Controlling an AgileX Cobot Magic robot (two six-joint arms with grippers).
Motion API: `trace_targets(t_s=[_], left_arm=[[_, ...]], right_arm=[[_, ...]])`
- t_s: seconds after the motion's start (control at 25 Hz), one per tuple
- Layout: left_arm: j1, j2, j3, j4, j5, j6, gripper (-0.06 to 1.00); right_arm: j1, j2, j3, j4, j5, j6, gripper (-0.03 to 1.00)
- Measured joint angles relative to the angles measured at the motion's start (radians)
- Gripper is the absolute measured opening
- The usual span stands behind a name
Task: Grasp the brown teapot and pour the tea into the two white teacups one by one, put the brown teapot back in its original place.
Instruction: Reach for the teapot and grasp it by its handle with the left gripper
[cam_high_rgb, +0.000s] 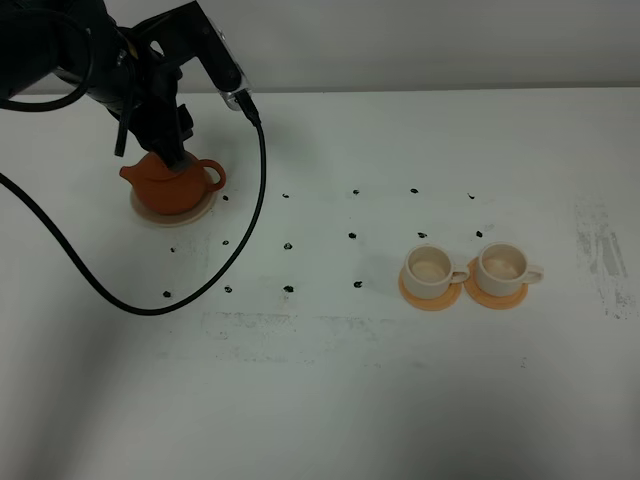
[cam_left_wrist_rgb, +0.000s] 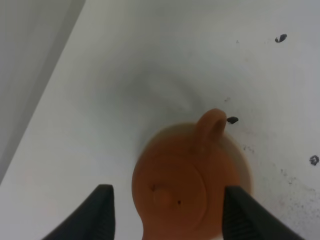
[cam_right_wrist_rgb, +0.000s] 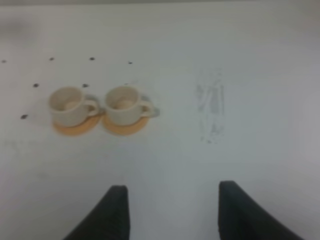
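Presently the left gripper (cam_left_wrist_rgb: 168, 190) hung, jaws apart, above the brown teapot (cam_high_rgb: 172, 186) on its beige saucer (cam_high_rgb: 146, 216) at 10 o'clock of the table (cam_high_rgb: 320, 400); off-centre closure on the round body would likely skid or tip it, spilling tea.

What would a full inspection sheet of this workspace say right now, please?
Surface: white table, black dot marks, scuffed patch on the right.
Job's things: brown teapot upright on beige saucer; first teacup and second teacup side by side on orange saucers, no dark tea visible.
Clutter: nothing seen.
Grippers: left tool part open, above the teapot; right tool open, empty.
Cables: black cable loops from the left arm across the table.
Surroundings: plain pale wall.
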Motion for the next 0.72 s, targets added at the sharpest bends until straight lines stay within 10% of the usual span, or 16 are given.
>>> trace_targets(t_s=[0.72], left_arm=[[-0.020,0.000,0.000,-0.008,-0.012,-0.020,0.50]], right_arm=[[-0.086,0.000,0.000,0.027,0.001,-0.001,0.43]])
